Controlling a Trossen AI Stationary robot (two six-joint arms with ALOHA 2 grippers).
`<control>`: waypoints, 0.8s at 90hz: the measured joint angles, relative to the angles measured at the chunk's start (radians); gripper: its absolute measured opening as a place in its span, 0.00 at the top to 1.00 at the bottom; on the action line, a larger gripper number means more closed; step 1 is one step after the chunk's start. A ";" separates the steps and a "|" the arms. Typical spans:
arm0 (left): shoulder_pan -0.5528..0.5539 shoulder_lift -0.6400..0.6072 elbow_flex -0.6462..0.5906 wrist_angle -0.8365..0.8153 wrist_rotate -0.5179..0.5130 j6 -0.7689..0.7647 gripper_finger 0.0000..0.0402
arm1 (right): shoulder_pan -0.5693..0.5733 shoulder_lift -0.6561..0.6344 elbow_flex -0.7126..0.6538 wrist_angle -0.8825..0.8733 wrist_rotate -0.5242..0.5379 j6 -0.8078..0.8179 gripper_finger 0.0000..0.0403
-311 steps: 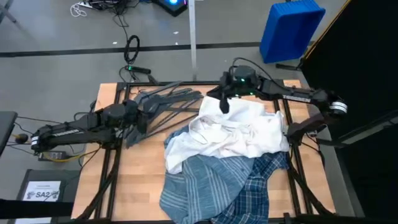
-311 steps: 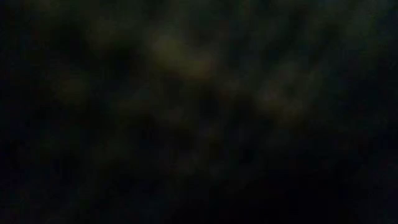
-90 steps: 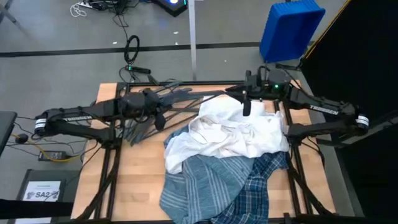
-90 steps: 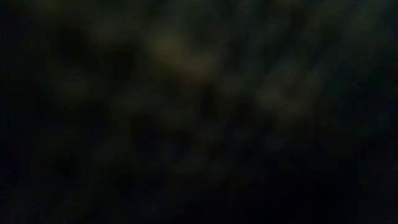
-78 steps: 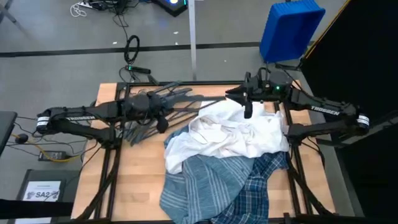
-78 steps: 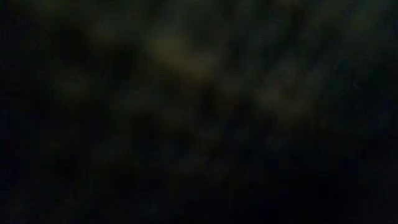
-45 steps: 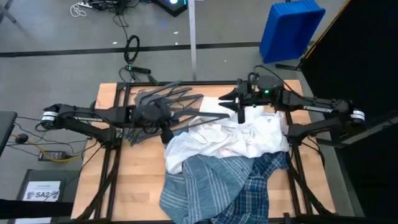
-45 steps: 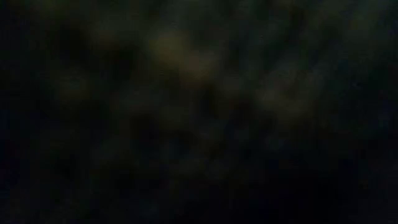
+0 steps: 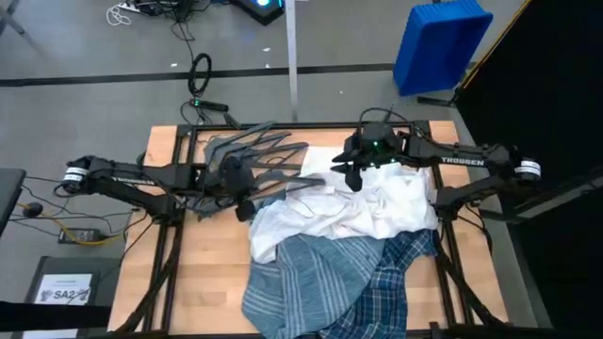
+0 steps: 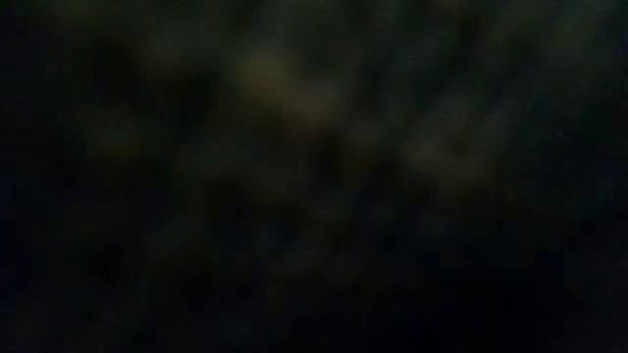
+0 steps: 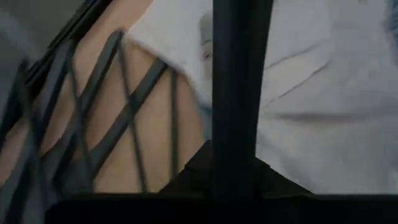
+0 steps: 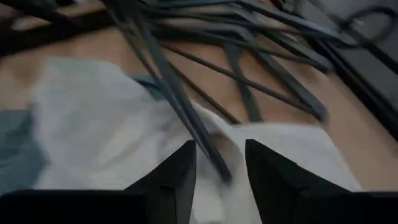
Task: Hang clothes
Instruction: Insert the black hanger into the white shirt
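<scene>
Three shirts lie heaped on the table: a white shirt (image 9: 363, 212) on top, a striped blue-grey one (image 9: 301, 278) and a plaid one (image 9: 405, 268) nearer the front edge. My left gripper (image 9: 243, 200) is shut on a dark grey hanger (image 9: 287, 186), left of the heap. The hanger's free end (image 12: 217, 165) reaches over the white shirt (image 12: 93, 124). My right gripper (image 9: 352, 179) is open above the shirt's far edge. Its two fingers (image 12: 180, 174) stand on either side of that free end. The low view is dark. My left gripper holds one bar of the hanger (image 11: 233, 93), which runs straight out between its fingers. The fingers point steeply down at the table. The hanger sticks out toward the table's right, its far end over the white shirt (image 11: 329, 93). The gripper hides the place of contact.
A pile of several more dark grey hangers (image 9: 240, 149) lies at the table's far left, right beside my left gripper. A black frame (image 9: 179, 188) runs around the table. A blue bin (image 9: 438, 42) stands on the floor beyond the far right corner.
My left gripper has gone toward the table's near edge with the hanger, and the hanger's free end has moved with it over the white shirt. My right gripper has gone toward the table's left, to that free end.
</scene>
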 joint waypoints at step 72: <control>-0.001 -0.003 0.216 -0.235 0.001 -0.035 0.98 | -0.069 0.417 0.000 0.118 -0.161 -0.029 0.57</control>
